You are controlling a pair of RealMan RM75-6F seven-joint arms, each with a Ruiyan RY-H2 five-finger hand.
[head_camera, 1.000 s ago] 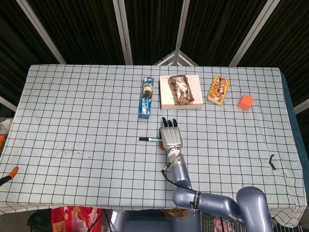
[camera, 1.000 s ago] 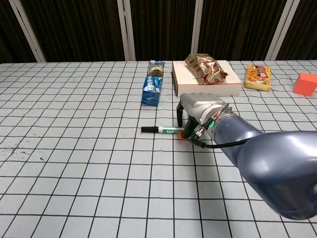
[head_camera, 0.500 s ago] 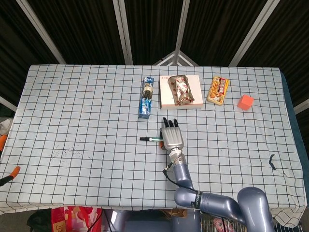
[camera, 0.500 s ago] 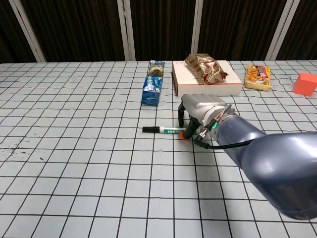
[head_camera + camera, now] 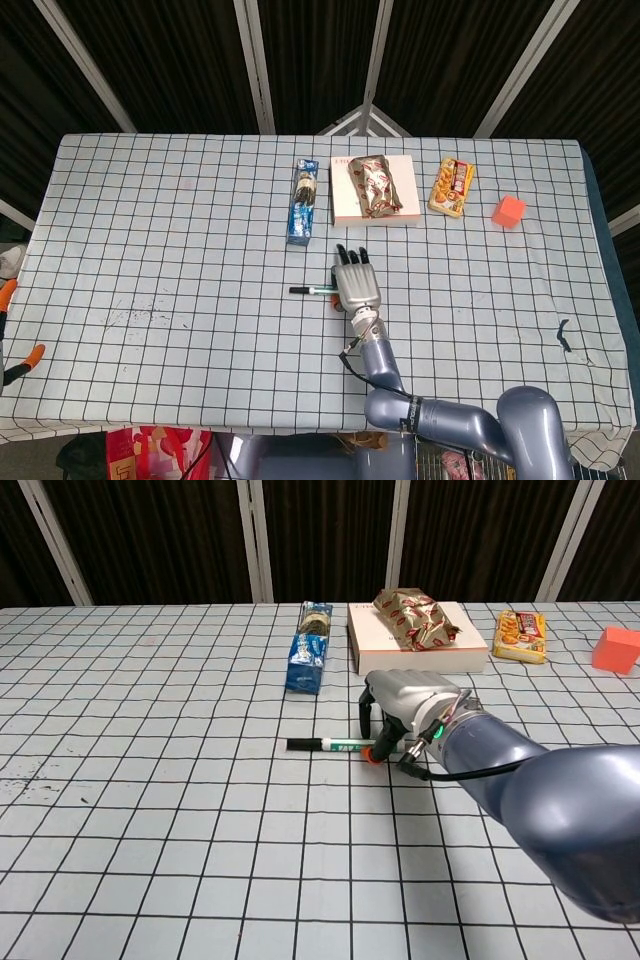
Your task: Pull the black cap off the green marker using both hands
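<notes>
Checked cloth bears the marker [image 5: 335, 745], covered by the right hand [image 5: 400, 708], grip unclear; its cap [image 5: 298, 744] could be rolled leftward.

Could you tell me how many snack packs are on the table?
3: a blue one left of the box, a gold one on it, a yellow one to its right.

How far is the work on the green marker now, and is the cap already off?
Nothing looks finished: the black cap is on the green marker, which lies flat on the table. In hand: the right hand arches over the marker's other end; whether it grips cannot be told. Left: the left hand, not in view, must take the cap and pull.
</notes>
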